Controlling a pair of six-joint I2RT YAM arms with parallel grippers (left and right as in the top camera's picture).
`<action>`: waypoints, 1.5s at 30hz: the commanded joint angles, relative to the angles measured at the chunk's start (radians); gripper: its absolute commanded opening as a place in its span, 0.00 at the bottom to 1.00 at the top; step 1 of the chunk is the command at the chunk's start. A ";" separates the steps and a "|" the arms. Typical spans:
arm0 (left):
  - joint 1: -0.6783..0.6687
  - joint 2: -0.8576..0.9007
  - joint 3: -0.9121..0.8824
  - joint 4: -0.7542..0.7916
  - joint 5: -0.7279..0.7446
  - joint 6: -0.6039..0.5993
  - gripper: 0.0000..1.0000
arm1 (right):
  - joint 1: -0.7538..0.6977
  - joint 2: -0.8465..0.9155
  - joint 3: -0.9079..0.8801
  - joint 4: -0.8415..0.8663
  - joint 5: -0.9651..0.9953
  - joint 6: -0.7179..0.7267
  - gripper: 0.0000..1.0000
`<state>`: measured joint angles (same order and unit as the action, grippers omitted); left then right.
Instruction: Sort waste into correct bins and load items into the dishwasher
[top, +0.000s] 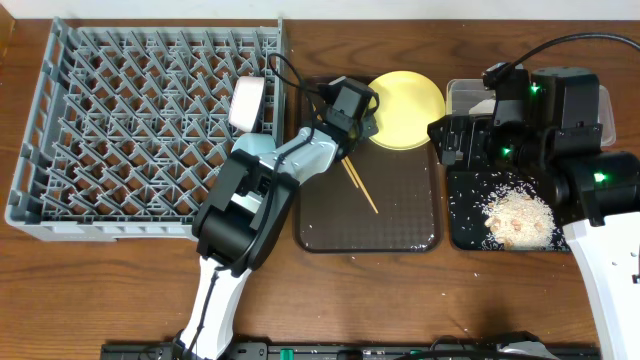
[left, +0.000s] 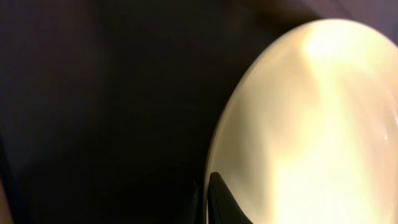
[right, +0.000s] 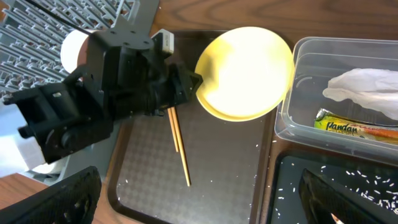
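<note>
**Inspector:** What did the overhead view show?

**Onlooker:** The grey dish rack (top: 30, 150) stood at the left of the table. A white vessel (top: 247, 103) sat on edge at its right side; I could not tell whether it was a bowl or a cup. The yellow plate (top: 410, 100) sat at the far right corner of the brown serving tray (top: 400, 230), overhanging its far edge. The left gripper (top: 367, 122) was at the plate's left rim, and the chopsticks (top: 360, 187) lay on the tray just beside it. The right gripper (top: 452, 140) hung where the clear tub (top: 465, 92) met the black tray (top: 462, 235). The rice scraps (top: 518, 217) were heaped in that tray.

**Inspector:** And the left wrist view?

**Onlooker:** It was close and blurred. The plate (left: 311, 124) filled the right half, and one dark finger (left: 225, 202) lapped its rim at the bottom.

**Inspector:** And the right wrist view?

**Onlooker:** The left claw (right: 194, 84) was clenched on the plate's (right: 245, 71) left rim. I could not tell whether the plate was lifted. The right gripper's own fingers (right: 68, 199) stood wide apart over the serving tray, grasping nothing. The napkin (right: 364, 87) and the snack wrapper (right: 354, 127) lay inside the tub (right: 298, 81).
</note>
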<state>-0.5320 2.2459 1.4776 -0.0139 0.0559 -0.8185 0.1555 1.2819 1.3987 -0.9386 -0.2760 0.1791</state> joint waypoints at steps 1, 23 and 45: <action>0.035 0.003 -0.040 -0.067 0.018 0.022 0.08 | -0.001 0.001 0.006 0.000 0.003 0.010 0.99; 0.101 -0.389 -0.040 -0.217 0.024 0.232 0.17 | -0.001 0.001 0.006 0.000 0.003 0.010 0.99; 0.015 -0.152 -0.051 -0.266 0.011 0.000 0.54 | -0.001 0.001 0.006 0.000 0.003 0.010 0.99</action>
<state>-0.5228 2.0651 1.4384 -0.2817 0.0799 -0.7723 0.1555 1.2819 1.3987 -0.9386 -0.2760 0.1791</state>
